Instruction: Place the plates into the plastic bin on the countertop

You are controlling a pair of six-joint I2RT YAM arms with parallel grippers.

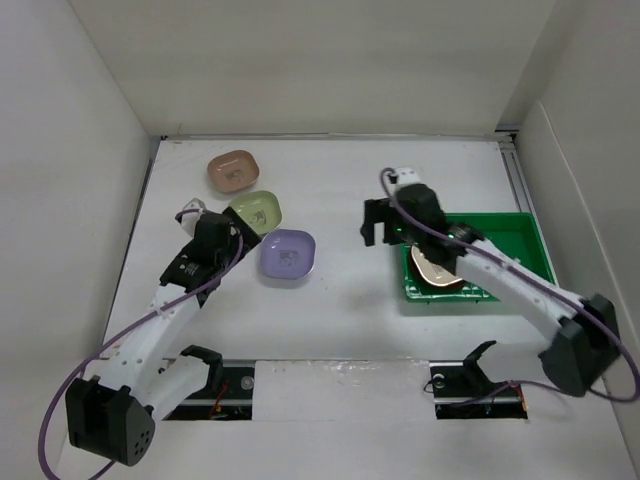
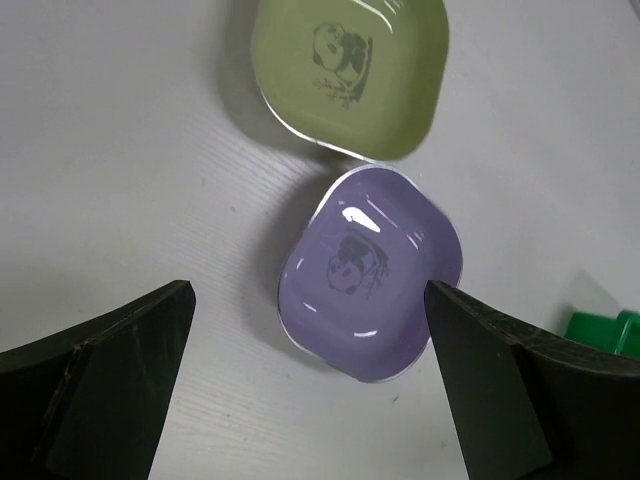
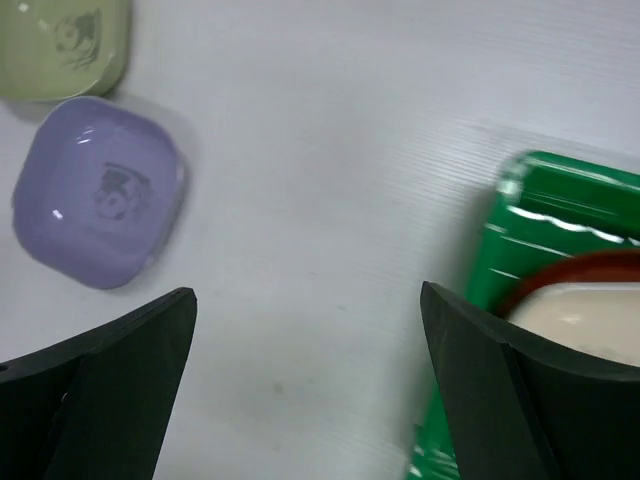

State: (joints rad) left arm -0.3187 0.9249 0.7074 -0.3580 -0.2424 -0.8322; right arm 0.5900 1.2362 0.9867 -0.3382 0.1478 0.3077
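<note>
Lavender plate (image 2: 370,275): light, stiff, glossy, probably slippery; to be taken at the raised rim.
Left gripper (image 2: 308,300): jaws spread, empty.
Right gripper (image 3: 308,295): jaws spread, empty.

Three rounded-square plates lie upright in a diagonal row on the left of the white counter (image 1: 330,320). The tan-pink plate (image 1: 231,170) is farthest, the light green plate (image 1: 255,210) is in the middle and the lavender plate (image 1: 287,254) is nearest. All three carry a panda print. The green and lavender rims nearly touch.

The green plastic bin (image 1: 515,240) sits flat on the right. At its left end a cream plate (image 3: 585,315) rests on a red plate (image 3: 560,270).
</note>
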